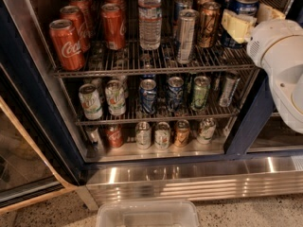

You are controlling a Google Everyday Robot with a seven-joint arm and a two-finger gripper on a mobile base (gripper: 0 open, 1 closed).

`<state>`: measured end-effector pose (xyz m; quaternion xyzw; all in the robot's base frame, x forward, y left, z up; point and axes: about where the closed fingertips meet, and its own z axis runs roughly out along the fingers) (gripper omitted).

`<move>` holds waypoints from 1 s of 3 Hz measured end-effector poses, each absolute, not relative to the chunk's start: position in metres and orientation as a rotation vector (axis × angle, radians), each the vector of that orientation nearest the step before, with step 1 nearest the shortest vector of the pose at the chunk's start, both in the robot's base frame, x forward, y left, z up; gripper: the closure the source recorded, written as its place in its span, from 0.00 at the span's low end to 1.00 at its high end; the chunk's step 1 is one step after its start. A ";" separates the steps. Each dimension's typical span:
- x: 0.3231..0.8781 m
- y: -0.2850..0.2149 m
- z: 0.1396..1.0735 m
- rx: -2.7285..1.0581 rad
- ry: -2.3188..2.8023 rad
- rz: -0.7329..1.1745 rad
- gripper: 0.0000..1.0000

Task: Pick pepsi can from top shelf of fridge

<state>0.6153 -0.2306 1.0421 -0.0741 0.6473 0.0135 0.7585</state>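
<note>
The pepsi can (245,4), deep blue with a silver lid, stands at the far right of the top shelf (142,63) of the fridge (247,126). My gripper (253,19) reaches in from the right on a white arm. Its cream fingers (238,25) sit on either side of the can and are shut on it. The can's middle is hidden behind the left finger. A taller slim silver can (185,34) and a bronze-brown can (208,25) stand just to the left.
Red cola cans (66,44) and a water bottle (150,15) fill the left and middle of the top shelf. Two lower racks hold several cans. The open glass door (23,160) is at the left. A clear plastic bin (147,215) lies on the floor below the ribbed steel base panel (189,181).
</note>
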 end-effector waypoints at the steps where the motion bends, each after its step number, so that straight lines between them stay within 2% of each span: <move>1: 0.592 -0.234 1.072 -0.189 1.353 0.002 1.00; 3: 0.542 -0.238 1.088 -0.241 1.402 0.046 1.00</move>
